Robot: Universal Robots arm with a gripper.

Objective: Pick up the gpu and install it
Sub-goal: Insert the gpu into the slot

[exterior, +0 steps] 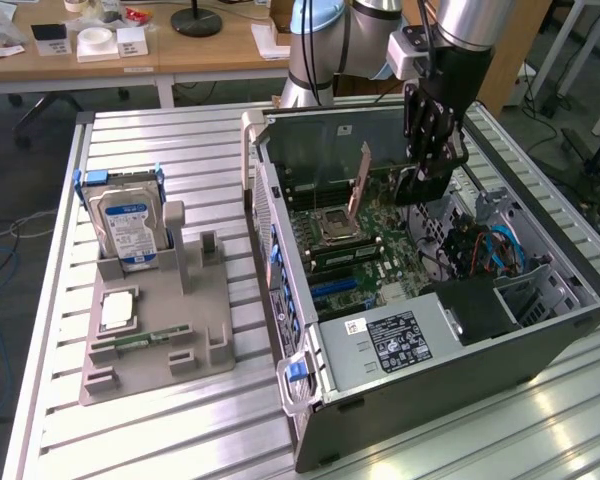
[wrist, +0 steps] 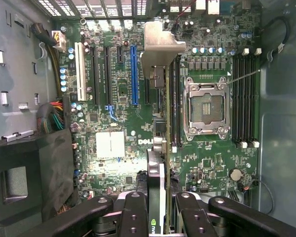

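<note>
The gpu [exterior: 363, 183] hangs inside the open computer case [exterior: 430, 380], above the motherboard [exterior: 370, 262]. Its metal end bracket points toward the exterior view's left. My gripper [exterior: 432, 168] is shut on the card's other end. In the wrist view the gpu [wrist: 159, 148] appears edge-on, running from its silver bracket down between my black fingers [wrist: 133, 215]. My gripper [wrist: 160, 219] clamps it from both sides. The card hovers between the blue slot [wrist: 134, 74] and the CPU socket [wrist: 204, 106]. Whether its edge touches a slot is hidden.
A grey holder [exterior: 155, 345] on the exterior view's left carries a hard drive [exterior: 128, 225], a square chip [exterior: 117, 310] and a memory stick [exterior: 150, 338]. Inside the case are a black box [exterior: 475, 305], blue cables [exterior: 500, 245] and memory slots [wrist: 244, 98].
</note>
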